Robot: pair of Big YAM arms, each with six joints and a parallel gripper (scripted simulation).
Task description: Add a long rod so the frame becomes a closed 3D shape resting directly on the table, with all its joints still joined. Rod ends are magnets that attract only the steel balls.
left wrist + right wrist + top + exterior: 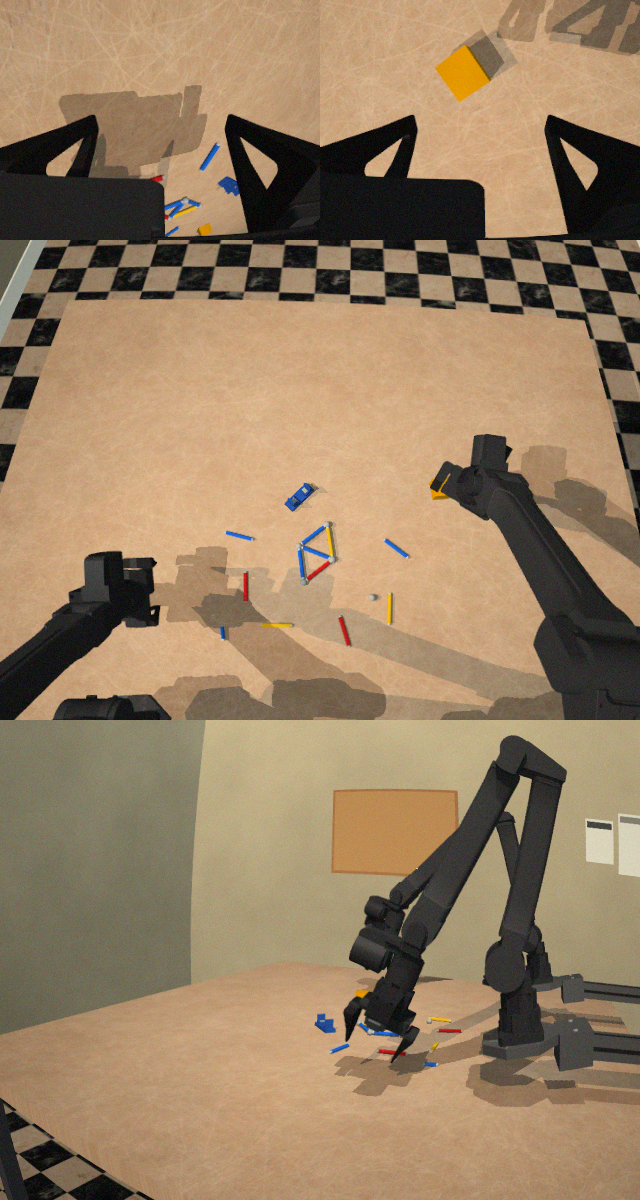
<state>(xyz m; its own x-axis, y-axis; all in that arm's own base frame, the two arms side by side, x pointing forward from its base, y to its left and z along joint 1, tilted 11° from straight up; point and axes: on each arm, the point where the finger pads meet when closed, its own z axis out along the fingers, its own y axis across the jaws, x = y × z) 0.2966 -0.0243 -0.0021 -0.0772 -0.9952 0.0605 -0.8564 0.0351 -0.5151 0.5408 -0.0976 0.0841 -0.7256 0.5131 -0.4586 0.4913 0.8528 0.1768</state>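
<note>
The frame (315, 553) lies near the table's middle: blue, yellow and red rods joined at grey steel balls. It also shows small in the left wrist view (180, 207). Loose long rods lie around it: a blue rod (239, 535) to its left, a blue rod (396, 548) to its right, a red rod (245, 586), a yellow rod (277, 624), a red rod (344, 630) and a yellow rod (389, 608). My left gripper (377, 1042) is open and empty, hanging above the table left of the frame. My right gripper (481, 122) is open and empty above an orange cube (462, 72).
A blue toy car (299, 496) sits just behind the frame. A loose steel ball (372, 597) lies beside the right yellow rod. A short blue rod (222, 633) lies at the front left. The orange cube (439, 493) is partly hidden by the right arm.
</note>
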